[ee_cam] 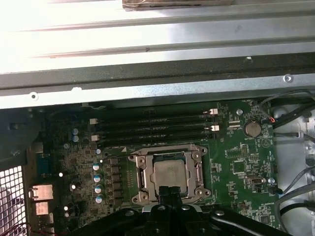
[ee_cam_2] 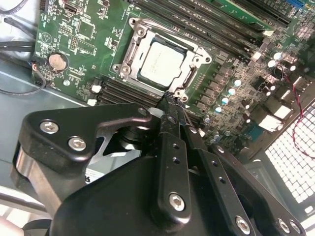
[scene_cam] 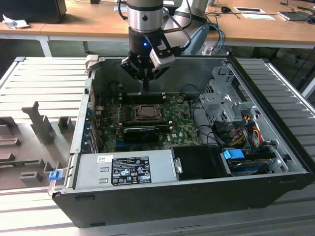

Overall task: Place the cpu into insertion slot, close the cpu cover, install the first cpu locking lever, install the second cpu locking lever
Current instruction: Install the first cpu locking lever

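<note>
The cpu (ee_cam_2: 161,61) lies pale and flat in the insertion slot (scene_cam: 134,114) on the green board. The silvery cpu cover (ee_cam_2: 129,58) lies down around it, its window showing the chip's face (ee_cam: 170,172). I cannot tell how the locking levers stand. My gripper (scene_cam: 146,88) hangs just above the board at the socket's far side in the exterior view, its fingers shut with nothing between them. In both wrist views the black fingertips (ee_cam_2: 170,101) end close to the socket's edge, and they cover one edge of the frame (ee_cam: 170,191).
Black memory slots (ee_cam: 152,125) run beside the socket, and a black expansion card (scene_cam: 140,132) lies on its near side. A grey power-supply box (scene_cam: 123,169) fills the case front. A drive cage (scene_cam: 224,98) and cables (scene_cam: 241,132) stand at the exterior view's right.
</note>
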Tool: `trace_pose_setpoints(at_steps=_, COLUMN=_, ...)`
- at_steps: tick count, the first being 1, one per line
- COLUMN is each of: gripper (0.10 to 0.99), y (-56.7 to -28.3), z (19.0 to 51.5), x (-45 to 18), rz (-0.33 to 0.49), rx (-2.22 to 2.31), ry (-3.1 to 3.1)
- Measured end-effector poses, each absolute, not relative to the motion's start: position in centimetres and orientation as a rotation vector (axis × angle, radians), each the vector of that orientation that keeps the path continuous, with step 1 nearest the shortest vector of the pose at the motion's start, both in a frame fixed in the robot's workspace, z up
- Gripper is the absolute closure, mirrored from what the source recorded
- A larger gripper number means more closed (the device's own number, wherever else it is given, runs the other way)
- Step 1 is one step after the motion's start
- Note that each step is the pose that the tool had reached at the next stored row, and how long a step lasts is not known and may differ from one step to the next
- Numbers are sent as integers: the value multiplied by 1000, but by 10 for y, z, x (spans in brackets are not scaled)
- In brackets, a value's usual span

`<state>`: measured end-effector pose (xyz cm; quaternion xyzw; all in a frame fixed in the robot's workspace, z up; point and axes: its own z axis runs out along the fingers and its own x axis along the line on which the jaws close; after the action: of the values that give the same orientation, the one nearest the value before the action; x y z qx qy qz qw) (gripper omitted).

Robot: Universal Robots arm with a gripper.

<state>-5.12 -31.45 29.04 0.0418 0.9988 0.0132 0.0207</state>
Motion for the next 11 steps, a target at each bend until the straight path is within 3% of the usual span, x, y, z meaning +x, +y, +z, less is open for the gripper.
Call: trace_pose_setpoints(at_steps=11, gripper=980, y=-314, z=289, x=-54, rz=43, rx=128, ry=3097)
